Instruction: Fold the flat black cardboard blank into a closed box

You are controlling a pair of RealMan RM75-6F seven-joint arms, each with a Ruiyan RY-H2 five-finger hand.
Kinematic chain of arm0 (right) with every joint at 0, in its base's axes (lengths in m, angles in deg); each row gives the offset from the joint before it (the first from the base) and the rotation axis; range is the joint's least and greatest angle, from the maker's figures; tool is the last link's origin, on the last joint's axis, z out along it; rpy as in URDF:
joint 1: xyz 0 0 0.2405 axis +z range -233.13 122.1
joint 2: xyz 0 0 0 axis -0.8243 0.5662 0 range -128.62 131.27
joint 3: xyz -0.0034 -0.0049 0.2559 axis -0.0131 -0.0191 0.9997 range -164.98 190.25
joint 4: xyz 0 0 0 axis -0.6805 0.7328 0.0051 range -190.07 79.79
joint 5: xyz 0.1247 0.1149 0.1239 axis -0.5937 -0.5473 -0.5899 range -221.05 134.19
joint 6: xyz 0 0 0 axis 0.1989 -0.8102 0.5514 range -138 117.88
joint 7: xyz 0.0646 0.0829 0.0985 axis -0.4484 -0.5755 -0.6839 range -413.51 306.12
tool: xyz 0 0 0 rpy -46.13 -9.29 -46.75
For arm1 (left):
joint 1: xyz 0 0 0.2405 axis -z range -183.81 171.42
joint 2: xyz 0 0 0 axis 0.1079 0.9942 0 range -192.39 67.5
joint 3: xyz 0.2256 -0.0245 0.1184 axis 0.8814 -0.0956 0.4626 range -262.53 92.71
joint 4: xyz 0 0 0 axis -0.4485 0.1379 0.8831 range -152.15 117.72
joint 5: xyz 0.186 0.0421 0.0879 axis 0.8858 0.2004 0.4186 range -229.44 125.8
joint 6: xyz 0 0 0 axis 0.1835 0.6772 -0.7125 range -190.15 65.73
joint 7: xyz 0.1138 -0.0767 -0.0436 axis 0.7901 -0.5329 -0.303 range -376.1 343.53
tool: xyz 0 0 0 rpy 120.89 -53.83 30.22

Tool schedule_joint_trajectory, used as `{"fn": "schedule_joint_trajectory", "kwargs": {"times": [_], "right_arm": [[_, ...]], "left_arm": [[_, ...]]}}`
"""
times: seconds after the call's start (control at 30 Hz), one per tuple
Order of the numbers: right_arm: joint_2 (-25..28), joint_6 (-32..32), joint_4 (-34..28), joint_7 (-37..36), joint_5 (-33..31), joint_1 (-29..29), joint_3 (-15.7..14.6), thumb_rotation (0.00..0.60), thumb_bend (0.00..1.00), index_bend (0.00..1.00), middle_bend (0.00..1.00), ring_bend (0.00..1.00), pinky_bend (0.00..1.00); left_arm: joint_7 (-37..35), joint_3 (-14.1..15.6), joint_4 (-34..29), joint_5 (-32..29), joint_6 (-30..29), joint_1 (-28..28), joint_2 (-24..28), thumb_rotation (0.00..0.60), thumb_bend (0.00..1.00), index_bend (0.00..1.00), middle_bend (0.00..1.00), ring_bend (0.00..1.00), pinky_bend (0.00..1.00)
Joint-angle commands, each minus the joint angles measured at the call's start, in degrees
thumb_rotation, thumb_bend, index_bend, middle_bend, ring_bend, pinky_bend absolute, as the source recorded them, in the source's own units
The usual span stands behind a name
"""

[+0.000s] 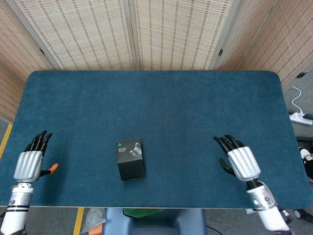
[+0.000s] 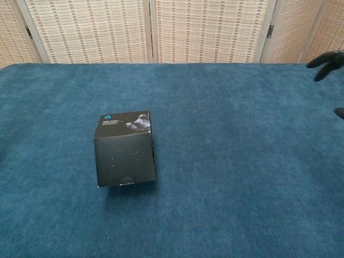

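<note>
The box (image 1: 130, 158) stands tilted back on the blue table (image 1: 195, 107), near the front edge, left of centre. Its top face carries a small printed logo and picture. Nothing touches it.

The left hand (image 1: 29, 163) hovers at the table's front left corner, empty, fingers extended and apart, well clear of the box. The right hand (image 1: 239, 160) hovers at the front right, also empty with fingers apart; in the chest view only its dark fingertips (image 2: 327, 59) show at the right edge.
</note>
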Motion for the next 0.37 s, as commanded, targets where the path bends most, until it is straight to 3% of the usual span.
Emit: {"fn": "schedule_joint_trajectory", "kwargs": {"times": [0.03,0.2,0.37], "right_arm": [[1.87,-5.49,0.55,-3.51,1.50,-5.41,-2.02,0.600,0.39,0.14,0.21,0.13,0.35],[2.91,-11.22,2.01,-8.10,3.18,-11.24,-2.60,0.600,0.39,0.14,0.21,0.13,0.34],[4.24,-12.70,3.27,-13.27,3.71,-14.54,-2.69,0.600,0.39,0.14,0.21,0.11,0.30]], "left_arm": [[-0.23,1.44,-1.20,2.11,-2.11,-2.04,0.80,0.600,0.19,0.07,0.00,0.07,0.22],[-0.02,2.37,-2.14,4.97,-5.68,-4.73,0.71,0.600,0.19,0.07,0.00,0.07,0.21],[2.54,2.98,-1.53,6.95,-7.89,-6.54,-0.12,0.600,0.19,0.06,0.00,0.06,0.18]]}}
